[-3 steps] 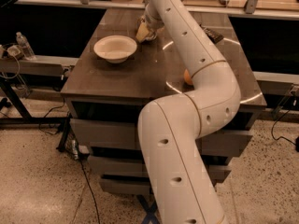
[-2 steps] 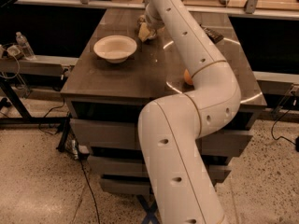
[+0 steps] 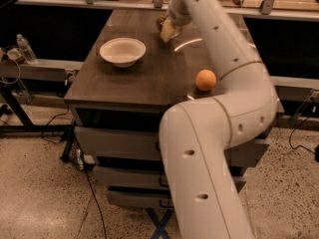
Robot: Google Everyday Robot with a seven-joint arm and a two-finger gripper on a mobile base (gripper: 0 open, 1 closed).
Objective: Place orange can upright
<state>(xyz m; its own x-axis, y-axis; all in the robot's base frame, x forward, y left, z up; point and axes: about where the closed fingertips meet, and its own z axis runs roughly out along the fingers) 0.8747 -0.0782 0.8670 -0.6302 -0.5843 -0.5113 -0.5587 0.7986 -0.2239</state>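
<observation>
My gripper is at the far middle of the dark table, at the end of my white arm, which reaches over the table from the front right. It is shut on the orange can, a shiny can that is tilted and held just above the tabletop. Most of the gripper is hidden behind my wrist.
A white bowl sits on the table's left side. A round orange fruit lies on the right, close to my arm's elbow. A plastic bottle stands on a lower shelf at the far left. Cables lie on the floor.
My wrist and the can have shifted a little to the right together. My elbow has swung right, so the orange fruit shows more fully. The bowl has not moved.
</observation>
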